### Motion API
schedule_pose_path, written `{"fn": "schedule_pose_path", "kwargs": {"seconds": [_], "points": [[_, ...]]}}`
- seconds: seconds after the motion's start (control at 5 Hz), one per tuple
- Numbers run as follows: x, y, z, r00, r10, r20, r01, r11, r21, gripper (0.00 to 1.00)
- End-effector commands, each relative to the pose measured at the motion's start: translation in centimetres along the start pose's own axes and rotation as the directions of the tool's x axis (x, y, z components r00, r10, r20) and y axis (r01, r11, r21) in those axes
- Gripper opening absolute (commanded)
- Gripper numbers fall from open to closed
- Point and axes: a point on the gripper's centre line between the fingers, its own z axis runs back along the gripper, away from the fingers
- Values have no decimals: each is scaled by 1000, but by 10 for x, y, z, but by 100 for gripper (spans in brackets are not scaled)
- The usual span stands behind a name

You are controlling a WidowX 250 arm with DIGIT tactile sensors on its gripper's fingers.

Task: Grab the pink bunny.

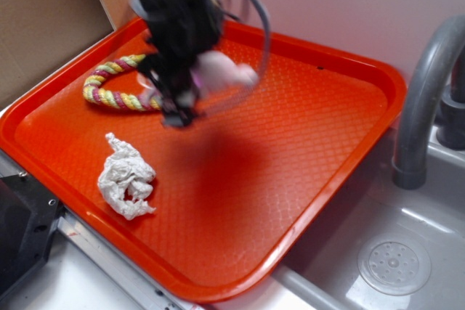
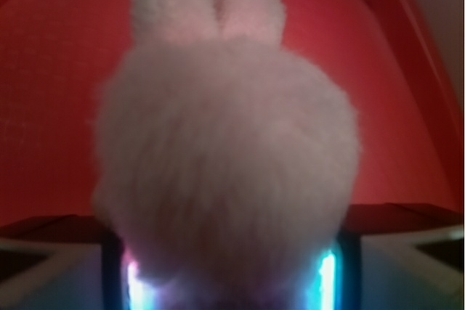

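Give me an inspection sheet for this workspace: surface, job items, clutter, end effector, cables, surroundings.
Surface: orange tray, textured, beside a sink.
Job items: pink bunny held in the end effector above the tray; it fills the wrist view.
Clutter: crumpled white paper wad at the tray's near left; multicoloured rope toy at the far left.
End effector: blurred, shut on the bunny.
Cables: dark cable loop hanging off the arm.
Surroundings: grey faucet, sink drain, cardboard at far left.
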Motion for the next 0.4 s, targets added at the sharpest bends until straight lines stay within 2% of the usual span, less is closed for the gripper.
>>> {"fn": "schedule_pose_path", "kwargs": {"seconds": [0.0, 0.2], "points": [[-50, 26, 78, 869, 495, -16, -491, 856, -162, 0], [-71, 19, 106, 719, 692, -63, -691, 703, -168, 0]]}}
